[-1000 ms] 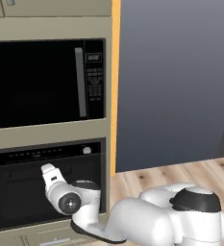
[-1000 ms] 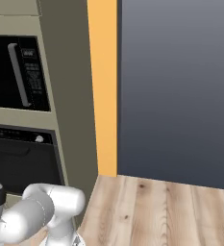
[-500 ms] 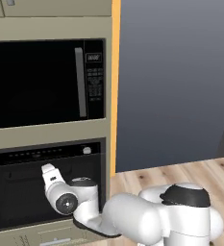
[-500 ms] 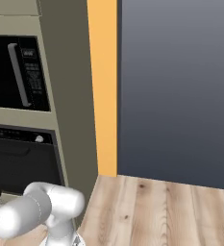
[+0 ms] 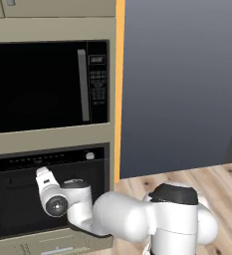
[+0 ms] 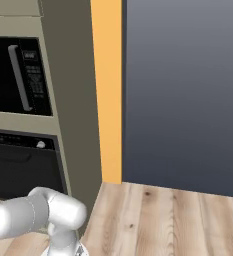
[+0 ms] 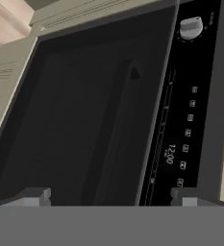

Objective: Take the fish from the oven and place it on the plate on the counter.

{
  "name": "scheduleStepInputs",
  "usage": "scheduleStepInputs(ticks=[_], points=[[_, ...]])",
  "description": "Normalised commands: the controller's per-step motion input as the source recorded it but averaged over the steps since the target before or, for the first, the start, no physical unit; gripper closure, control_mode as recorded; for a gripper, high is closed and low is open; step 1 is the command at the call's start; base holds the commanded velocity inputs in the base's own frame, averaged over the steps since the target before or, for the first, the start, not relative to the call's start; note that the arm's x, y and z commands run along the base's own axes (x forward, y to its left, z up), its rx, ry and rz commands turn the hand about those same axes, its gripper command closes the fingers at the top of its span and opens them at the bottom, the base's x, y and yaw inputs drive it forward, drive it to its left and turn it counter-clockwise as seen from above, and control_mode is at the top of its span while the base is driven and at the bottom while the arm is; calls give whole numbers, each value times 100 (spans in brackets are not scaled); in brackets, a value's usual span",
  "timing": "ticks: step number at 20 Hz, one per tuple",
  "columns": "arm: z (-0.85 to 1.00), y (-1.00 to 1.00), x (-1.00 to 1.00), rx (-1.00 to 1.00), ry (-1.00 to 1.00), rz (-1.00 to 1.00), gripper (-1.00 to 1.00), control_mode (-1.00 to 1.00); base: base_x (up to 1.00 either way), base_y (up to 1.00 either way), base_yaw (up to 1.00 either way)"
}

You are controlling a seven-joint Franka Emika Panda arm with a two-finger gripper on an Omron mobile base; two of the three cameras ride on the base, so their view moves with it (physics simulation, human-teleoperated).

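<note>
Your gripper [image 7: 111,197] sits at the bottom of the hand view, jaws spread wide and empty, right in front of the oven [image 7: 84,120]. Its door looks closed, handle [image 7: 116,129] running up mid-frame, silver knob [image 7: 190,27] upper right. The fish is hidden behind that dark glass; likely light, soft, slippery, so grip mid-body.
</note>
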Motion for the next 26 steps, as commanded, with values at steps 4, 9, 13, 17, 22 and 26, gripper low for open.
scheduleStepInputs(ticks=[4,9,13,17,22,26], points=[[-14,0,11,-3,0,-5,-100,-100,0,0,0],[-10,3,0,-1,0,-13,-100,-100,0,0,0],[0,21,0,-4,-4,-15,-100,-100,0,0,0],[-6,20,16,0,-5,-7,-100,-100,0,0,0],[-22,3,15,0,-1,-1,-100,-100,0,0,0],[-35,0,22,0,0,0,-100,-100,0,0,0]])
